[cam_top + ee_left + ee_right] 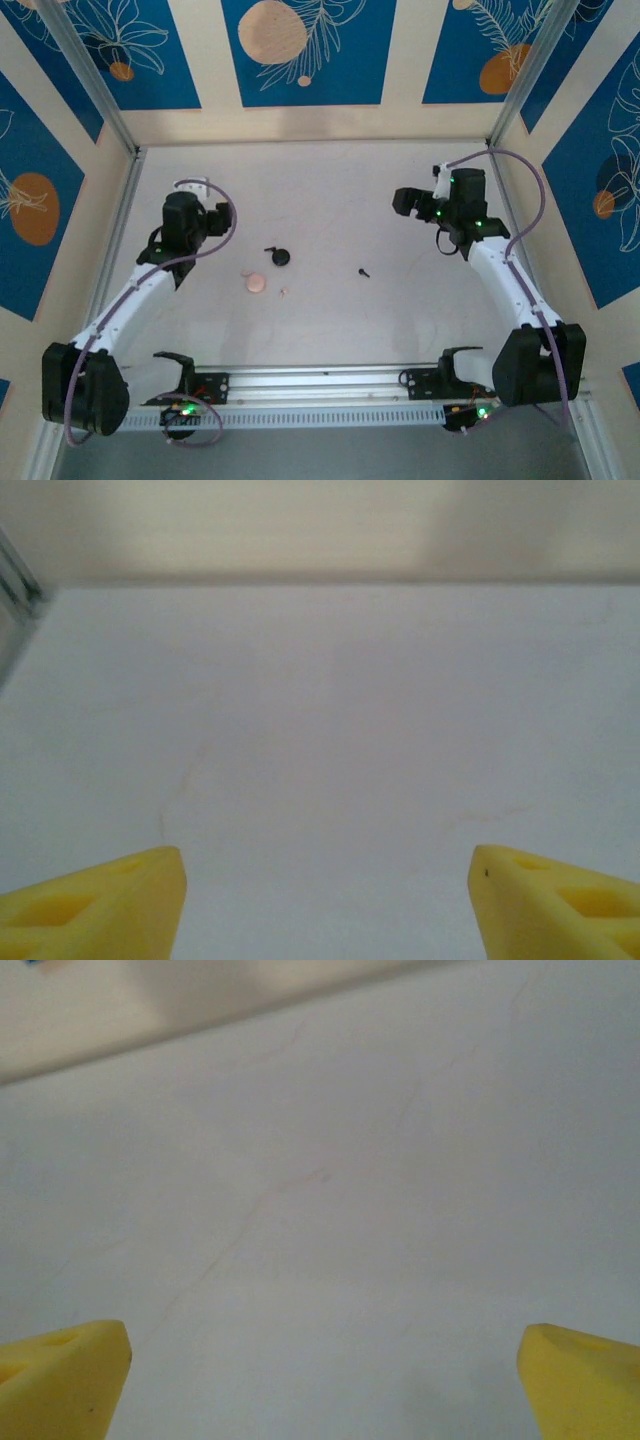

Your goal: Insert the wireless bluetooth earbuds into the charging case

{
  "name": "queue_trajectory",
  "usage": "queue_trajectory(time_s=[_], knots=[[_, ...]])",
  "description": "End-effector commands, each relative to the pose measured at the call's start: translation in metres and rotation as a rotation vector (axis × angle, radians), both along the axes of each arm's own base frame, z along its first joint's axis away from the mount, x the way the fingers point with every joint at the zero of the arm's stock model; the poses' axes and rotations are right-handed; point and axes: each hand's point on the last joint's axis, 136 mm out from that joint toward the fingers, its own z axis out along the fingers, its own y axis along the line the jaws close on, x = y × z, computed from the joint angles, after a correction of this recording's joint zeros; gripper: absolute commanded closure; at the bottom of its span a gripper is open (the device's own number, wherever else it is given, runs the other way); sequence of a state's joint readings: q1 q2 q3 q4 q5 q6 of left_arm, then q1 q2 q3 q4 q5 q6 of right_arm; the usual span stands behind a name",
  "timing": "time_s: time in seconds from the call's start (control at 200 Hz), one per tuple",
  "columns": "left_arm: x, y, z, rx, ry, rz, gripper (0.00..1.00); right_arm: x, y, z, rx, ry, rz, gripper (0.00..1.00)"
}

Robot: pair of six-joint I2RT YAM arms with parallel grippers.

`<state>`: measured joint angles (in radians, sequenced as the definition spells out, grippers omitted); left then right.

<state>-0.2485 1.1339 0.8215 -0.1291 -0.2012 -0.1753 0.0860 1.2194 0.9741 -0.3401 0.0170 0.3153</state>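
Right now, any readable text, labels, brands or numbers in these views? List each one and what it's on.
None readable.
Blue wall panels: leaf and circle drawings, no lettering.
Black case, pink disc, earbud: too small to tell if any marking is there.
Left gripper's yellow fingers and right gripper's yellow fingers: plain, no print.

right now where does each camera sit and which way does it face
top external: above and behind, looking down at the table; left arm, right arm show
left wrist: on its arm, facing across table to a wall; left tool shows, open
right wrist: on its arm, same outlook; right tool shows, open
wrist views share table and wall
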Motion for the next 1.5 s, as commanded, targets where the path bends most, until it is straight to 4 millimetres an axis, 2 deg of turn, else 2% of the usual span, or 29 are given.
queue_trajectory(time_s=[0.0, 0.13, 0.19, 0.27, 0.475, 0.86, 1.29, 1.495], knots=[[-0.06, 0.0, -0.04, 0.002, 0.368, 0.056, 0.27, -0.048, 0.021, -0.025, 0.086, 0.252, 0.017, 0.01], [-0.089, -0.016, -0.043, -0.013, 0.529, 0.049, 0.3, -0.057, 0.047, -0.023, 0.179, 0.296, 0.064, 0.08], [-0.102, -0.027, -0.05, -0.012, 0.609, 0.033, 0.31, -0.06, 0.062, -0.025, 0.216, 0.316, 0.117, 0.13], [-0.115, -0.045, -0.062, -0.011, 0.721, -0.007, 0.33, -0.063, 0.076, -0.03, 0.232, 0.346, 0.143, 0.14], [-0.132, -0.067, -0.098, 0.043, 0.9, -0.058, 0.35, -0.067, 0.104, -0.04, 0.227, 0.378, 0.216, 0.16], [-0.121, -0.092, -0.141, 0.004, 0.997, -0.097, 0.31, -0.066, 0.129, -0.051, 0.198, 0.406, 0.275, 0.16], [-0.11, -0.094, -0.172, 0.028, 1.064, -0.074, 0.31, -0.065, 0.135, -0.055, 0.186, 0.417, 0.293, 0.16], [-0.106, -0.091, -0.181, 0.027, 1.075, -0.055, 0.31, -0.063, 0.136, -0.054, 0.181, 0.422, 0.3, 0.16]])
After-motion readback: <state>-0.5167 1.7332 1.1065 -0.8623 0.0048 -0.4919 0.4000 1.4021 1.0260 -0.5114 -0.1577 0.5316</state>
